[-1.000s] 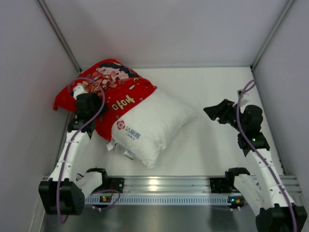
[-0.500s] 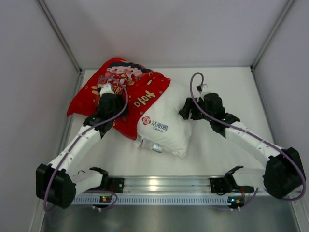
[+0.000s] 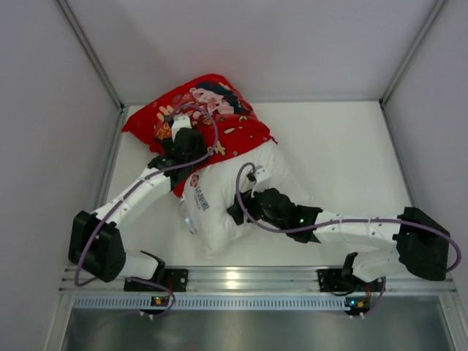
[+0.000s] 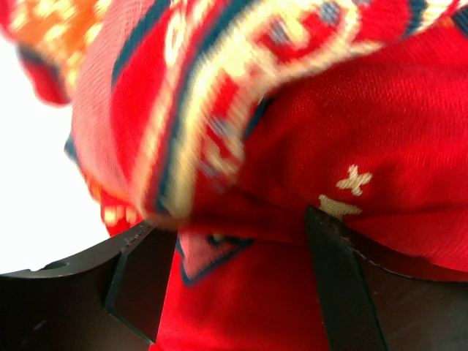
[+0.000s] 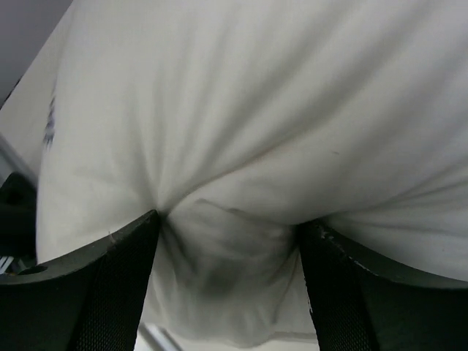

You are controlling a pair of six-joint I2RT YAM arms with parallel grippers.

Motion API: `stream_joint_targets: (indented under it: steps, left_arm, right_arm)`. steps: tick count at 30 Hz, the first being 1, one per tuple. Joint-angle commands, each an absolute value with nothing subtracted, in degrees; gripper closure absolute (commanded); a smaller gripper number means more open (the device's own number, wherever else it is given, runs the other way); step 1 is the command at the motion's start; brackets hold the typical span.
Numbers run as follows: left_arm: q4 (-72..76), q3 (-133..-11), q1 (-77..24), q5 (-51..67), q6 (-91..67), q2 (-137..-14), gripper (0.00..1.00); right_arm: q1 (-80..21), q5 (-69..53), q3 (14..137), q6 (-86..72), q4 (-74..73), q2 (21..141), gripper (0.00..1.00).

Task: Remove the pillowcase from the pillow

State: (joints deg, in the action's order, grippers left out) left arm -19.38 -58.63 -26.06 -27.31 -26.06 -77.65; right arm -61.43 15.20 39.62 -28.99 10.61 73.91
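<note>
The left gripper [image 4: 234, 241], jaws half-closed, clamps bunched pillowcase [image 3: 219, 102] at 11 o'clock while the right gripper [image 5: 230, 241] is open against the pillow [image 3: 212, 227] near 6 o'clock, probably to anchor it against the pull.

You're looking at a robotics lab test cell, not a home: a bare white table [image 3: 344, 146] boxed in by plain grey panels [image 3: 256, 44] on metal posts [image 3: 88, 51], with the left arm [image 3: 139, 197] and right arm [image 3: 358, 227] bolted to an aluminium rail [image 3: 241, 278] at its near edge.

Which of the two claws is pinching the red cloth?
The left gripper: the red pillowcase is bunched between its jaws. The right gripper is open against the white pillow.
</note>
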Motion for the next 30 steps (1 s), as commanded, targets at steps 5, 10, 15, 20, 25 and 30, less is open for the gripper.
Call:
stream_joint_targets:
  steps: [5, 10, 15, 20, 25, 30]
  left_arm:
    - [-11.60, -67.50, -35.67, -13.54, -19.96, -82.88, 0.22]
    - [-10.11, -68.38, -36.91, -8.78, -14.86, -81.04, 0.17]
    - [-11.16, -68.12, -37.00, -16.05, -13.10, -76.30, 0.12]
    - [-14.49, -69.17, -37.00, -23.90, -11.78, -70.07, 0.01]
    - [-16.96, -68.47, -37.00, -23.04, -12.48, -63.04, 0.01]
    - [-19.15, -66.27, -37.18, -17.23, -12.92, -58.10, 0.02]
  right_arm:
    - [-76.90, 8.44, 45.79, -34.63, 16.17, 75.69, 0.27]
    - [-76.82, 12.55, 43.07, -33.06, 11.62, 60.84, 0.26]
    - [-75.85, 25.03, 42.19, -29.45, -0.95, 46.51, 0.21]
    - [-75.50, 37.33, 40.09, -29.26, -11.23, 36.41, 0.20]
    - [-74.97, 45.52, 36.92, -32.68, -17.65, 34.80, 0.21]
    - [-72.60, 46.77, 33.49, -38.30, -19.25, 39.10, 0.32]
